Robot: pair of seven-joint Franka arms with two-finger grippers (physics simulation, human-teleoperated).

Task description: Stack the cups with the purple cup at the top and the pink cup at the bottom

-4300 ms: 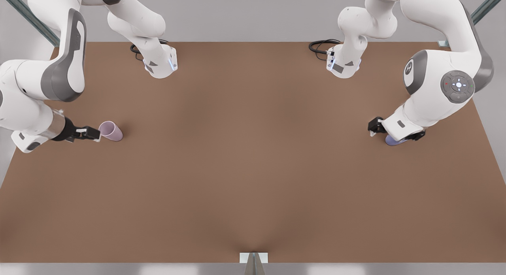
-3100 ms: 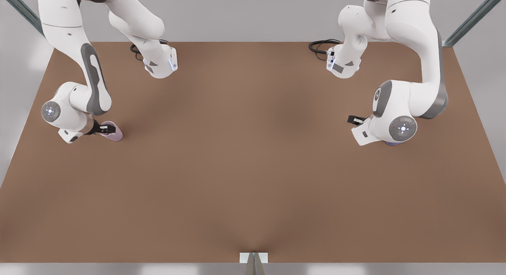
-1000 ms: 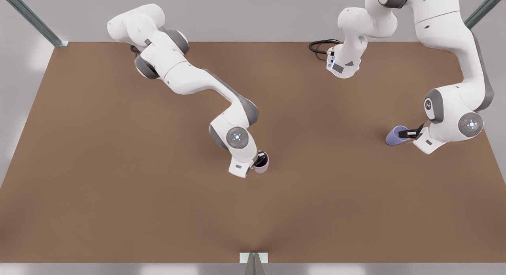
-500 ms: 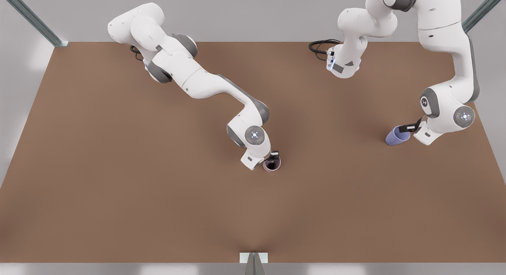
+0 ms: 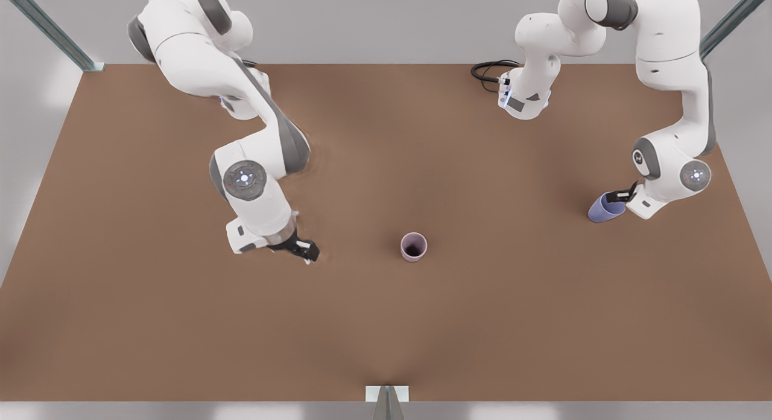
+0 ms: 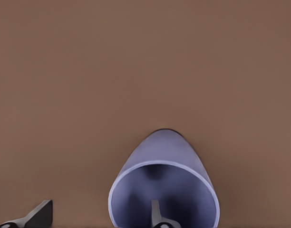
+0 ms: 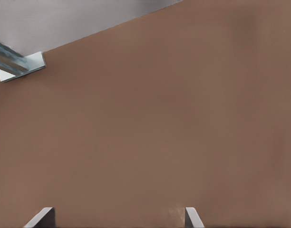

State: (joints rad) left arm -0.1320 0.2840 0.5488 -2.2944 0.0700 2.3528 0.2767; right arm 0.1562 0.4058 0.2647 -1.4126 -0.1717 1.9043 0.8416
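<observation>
The pink cup (image 5: 414, 247) stands upright and alone near the table's middle, its dark inside facing up. My right gripper (image 5: 307, 251) hangs open and empty well off to its side, toward the front view's left; in the right wrist view its fingertips (image 7: 116, 218) frame bare table. The purple cup (image 5: 605, 207) stands upright at the front view's right. My left gripper (image 5: 620, 197) is at its mouth, open. In the left wrist view the purple cup (image 6: 163, 183) opens toward the camera, with one finger (image 6: 156, 216) inside the rim and the other outside.
The brown table (image 5: 386, 323) spreads wide around both cups. Both arm bases and a black cable (image 5: 491, 70) sit at the far edge. A metal bracket (image 5: 386, 394) marks the near edge's middle, and a bracket (image 7: 22, 65) shows in the right wrist view.
My right gripper let go of the pink cup at the table's middle and drew back toward the front view's left. The left gripper shifted slightly at the purple cup's mouth; that cup stayed put.
</observation>
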